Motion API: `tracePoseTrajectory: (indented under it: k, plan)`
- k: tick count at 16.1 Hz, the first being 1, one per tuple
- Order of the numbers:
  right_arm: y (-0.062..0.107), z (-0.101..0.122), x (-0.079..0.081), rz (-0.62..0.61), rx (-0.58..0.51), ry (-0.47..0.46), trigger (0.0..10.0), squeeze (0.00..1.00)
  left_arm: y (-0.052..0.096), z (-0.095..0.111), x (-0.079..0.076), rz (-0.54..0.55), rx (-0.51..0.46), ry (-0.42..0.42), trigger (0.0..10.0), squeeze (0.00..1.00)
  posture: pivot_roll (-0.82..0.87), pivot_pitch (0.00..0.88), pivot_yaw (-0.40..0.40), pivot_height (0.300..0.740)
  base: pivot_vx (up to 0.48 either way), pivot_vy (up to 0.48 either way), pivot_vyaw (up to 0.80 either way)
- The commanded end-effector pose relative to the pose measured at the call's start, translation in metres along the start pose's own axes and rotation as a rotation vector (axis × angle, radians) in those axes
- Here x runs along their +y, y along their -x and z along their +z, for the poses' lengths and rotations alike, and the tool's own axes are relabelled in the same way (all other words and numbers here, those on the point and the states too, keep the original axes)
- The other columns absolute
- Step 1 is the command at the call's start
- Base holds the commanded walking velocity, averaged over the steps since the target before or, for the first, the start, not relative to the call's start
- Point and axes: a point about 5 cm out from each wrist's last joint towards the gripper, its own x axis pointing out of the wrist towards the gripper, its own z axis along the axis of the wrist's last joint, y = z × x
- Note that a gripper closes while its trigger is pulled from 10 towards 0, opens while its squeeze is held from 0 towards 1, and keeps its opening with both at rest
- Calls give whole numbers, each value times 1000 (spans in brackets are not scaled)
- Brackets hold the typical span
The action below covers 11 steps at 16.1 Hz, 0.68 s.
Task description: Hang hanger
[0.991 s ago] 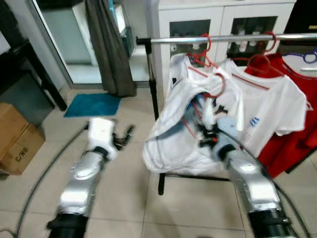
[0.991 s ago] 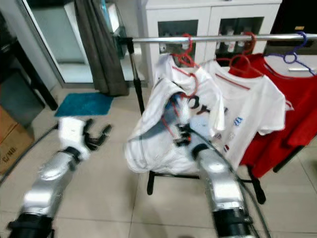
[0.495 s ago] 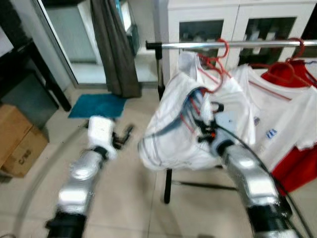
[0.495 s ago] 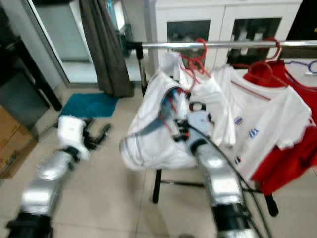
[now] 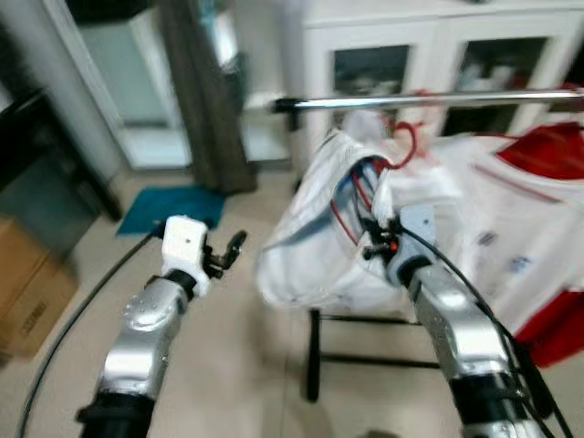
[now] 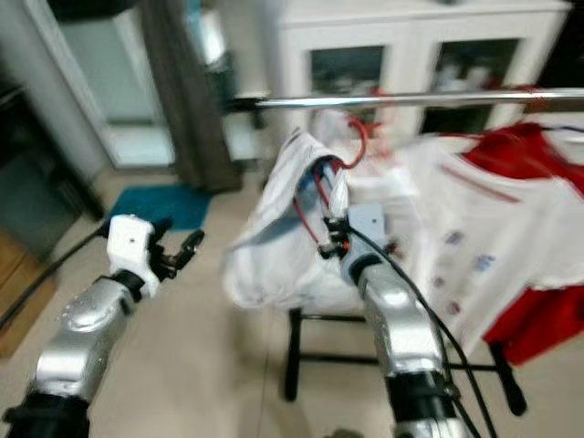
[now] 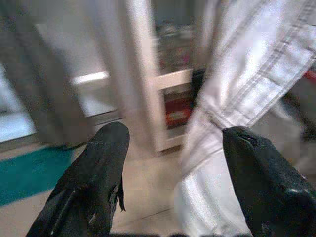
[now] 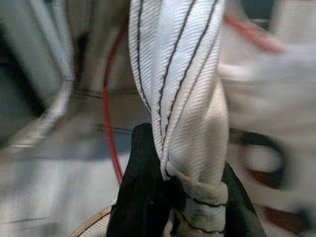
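A white denim garment (image 5: 315,237) on a red hanger (image 5: 408,146) hangs bunched just below the silver clothes rail (image 5: 420,99). My right gripper (image 5: 376,239) is shut on a gathered fold of that garment (image 8: 182,118), the cloth pinched between its black fingers (image 8: 143,197). The hanger's red wire (image 8: 109,133) runs beside the fold. My left gripper (image 5: 228,248) is held out low over the floor to the left of the rack, open, with nothing between its fingers (image 7: 94,182). The views are blurred by camera motion.
More garments hang on the rail to the right: a white t-shirt (image 5: 511,228) and a red one (image 5: 557,155). A white cabinet (image 5: 429,46) stands behind, a dark curtain (image 5: 192,91) and blue mat (image 5: 169,205) to the left, cardboard boxes (image 5: 27,301) far left. The rack's black base (image 5: 315,365) stands on the tiles.
The camera has shifted and blurred, so the rail sits lower in the picture. My right gripper still holds the garment near the rail. The left arm keeps its pose.
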Motion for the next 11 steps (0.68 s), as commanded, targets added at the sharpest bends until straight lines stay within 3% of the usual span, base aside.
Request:
tracePoseTrajectory:
  k: [1, 3, 6, 11]
  plan:
    - [3, 21, -2, -19, -102, -9, 10000, 0, 4, 1, 3, -16, 2, -21, 10000, 0, -60, 0, 94, 740, 405, 0, 0]
    - [12, 19, 1, 4, -115, -12, 10000, 0, 9, -2, -4, -63, 9, -4, 10000, 0, -57, 0, 95, 740, 171, 0, 0]
    - [27, 16, 4, 77, -162, 55, 10000, 0, 18, 0, -11, -132, -26, -5, 10000, 0, -53, 0, 101, 740, 0, 0, 0]
    - [29, 22, -8, -8, -196, 79, 10000, 0, 18, 2, -14, -157, -28, -18, 10000, 0, -48, 0, 102, 740, 0, 0, 0]
